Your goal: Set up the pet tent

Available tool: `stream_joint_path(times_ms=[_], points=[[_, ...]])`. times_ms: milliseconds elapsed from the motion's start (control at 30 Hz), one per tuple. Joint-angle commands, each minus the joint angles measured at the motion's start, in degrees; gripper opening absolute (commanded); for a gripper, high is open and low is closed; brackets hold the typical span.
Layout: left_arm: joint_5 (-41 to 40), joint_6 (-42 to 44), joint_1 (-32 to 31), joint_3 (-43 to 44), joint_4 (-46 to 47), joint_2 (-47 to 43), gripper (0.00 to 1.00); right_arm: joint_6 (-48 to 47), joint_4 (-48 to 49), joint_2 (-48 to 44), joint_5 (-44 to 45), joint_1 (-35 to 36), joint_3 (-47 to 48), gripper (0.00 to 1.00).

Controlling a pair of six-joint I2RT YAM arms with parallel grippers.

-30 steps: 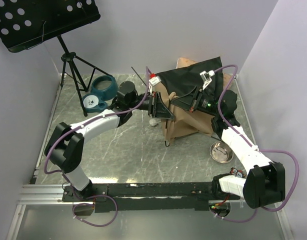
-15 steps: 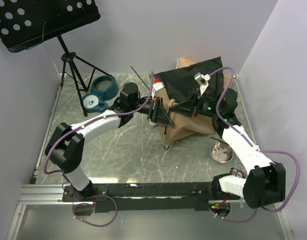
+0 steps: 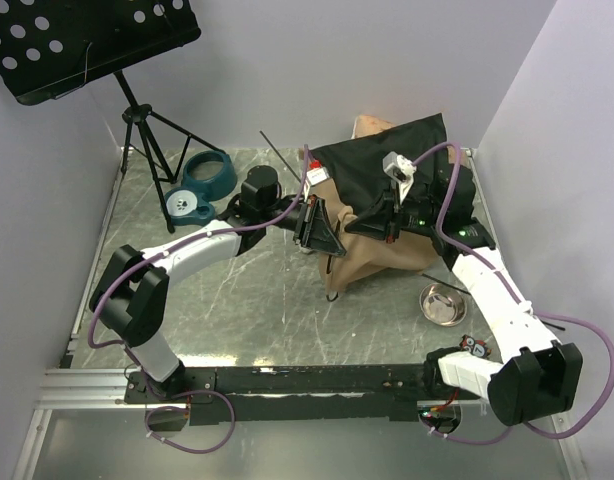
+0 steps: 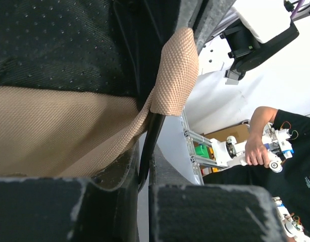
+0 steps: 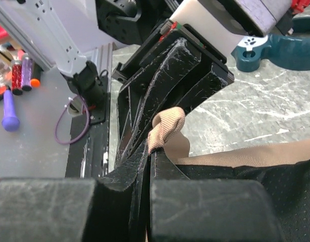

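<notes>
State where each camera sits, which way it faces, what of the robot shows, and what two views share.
Top external: above and behind the bases, looking down on the table, pet tent, left arm and right arm.
Left wrist: on the left arm, looking past the left gripper at tent fabric.
Right wrist: on the right arm, looking past the right gripper toward the left gripper.
Shared: both wrist views show the tan sleeve.
</notes>
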Motion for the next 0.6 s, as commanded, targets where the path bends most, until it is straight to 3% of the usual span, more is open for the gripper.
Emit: stream_joint_path(times_ms=[0, 67, 267, 433, 567], points=[[-0.16, -1.72, -0.01, -2.4, -11.91, 3.2, 0.01, -13.67, -9.15, -0.95, -4.58, 0.13, 8.94, 0.0], [0.27, -1.37, -0.62, -1.53, -11.9, 3.37, 0.01, -16.13, -12.32, 0.11, -4.49, 0.66, 10.43, 0.0], [-0.25, 9.35, -4.31, 4.01, -23.23, 3.03, 0.01, -31.59, -32.08, 4.94, -3.7, 1.54, 17.29, 0.0], [-0.43, 9.71, -3.97, 3.75, -24.29, 3.03, 0.01, -41.61, -41.83, 5.82, -3.7, 1.63, 19.58, 0.0], [-0.25, 6.1, -2.04, 2.08, -19.99, 2.15, 0.01, -51.97, -50.8, 4.86, -1.77, 1.63, 20.02, 0.0]])
